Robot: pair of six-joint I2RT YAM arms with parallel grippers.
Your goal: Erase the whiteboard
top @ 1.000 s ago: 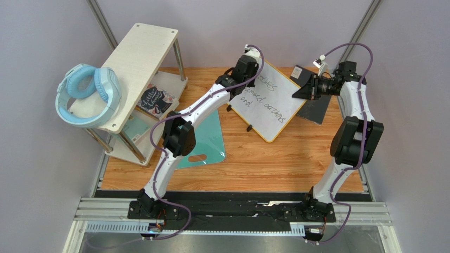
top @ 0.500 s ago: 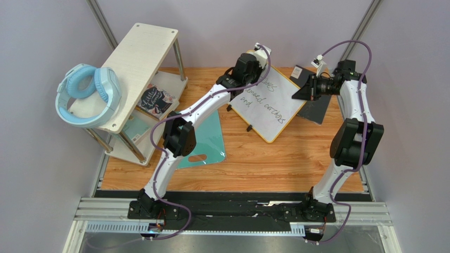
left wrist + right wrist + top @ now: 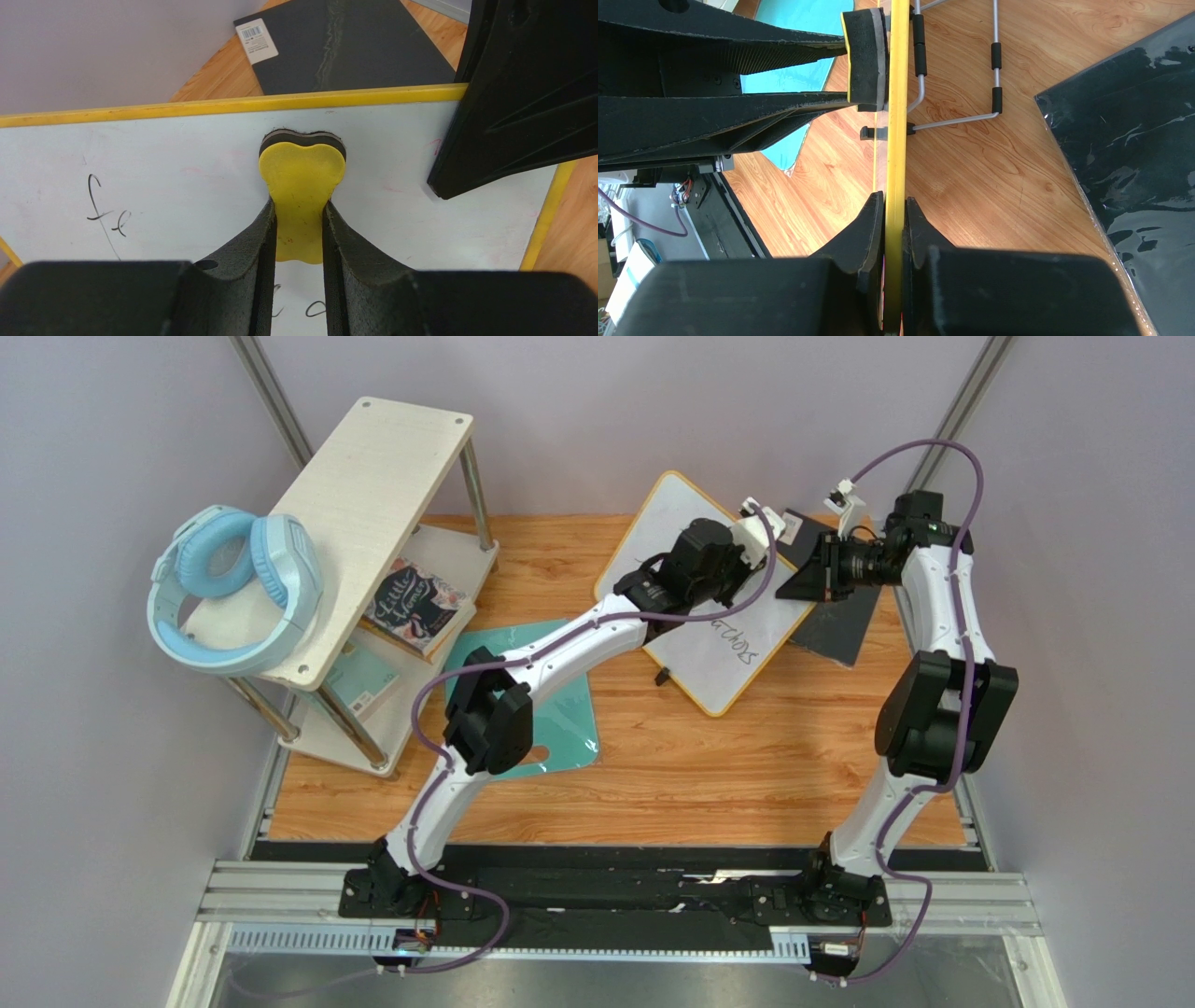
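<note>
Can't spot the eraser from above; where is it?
Left wrist view, centre: the eraser, pinched in the left end effector, pressed against the whiteboard.

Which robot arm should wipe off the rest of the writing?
The left arm. Its jaws grip the yellow eraser, pressed against the whiteboard near the leftover writing. The right arm has its jaws clamped on the board's yellow edge, seemingly holding it steady.
</note>
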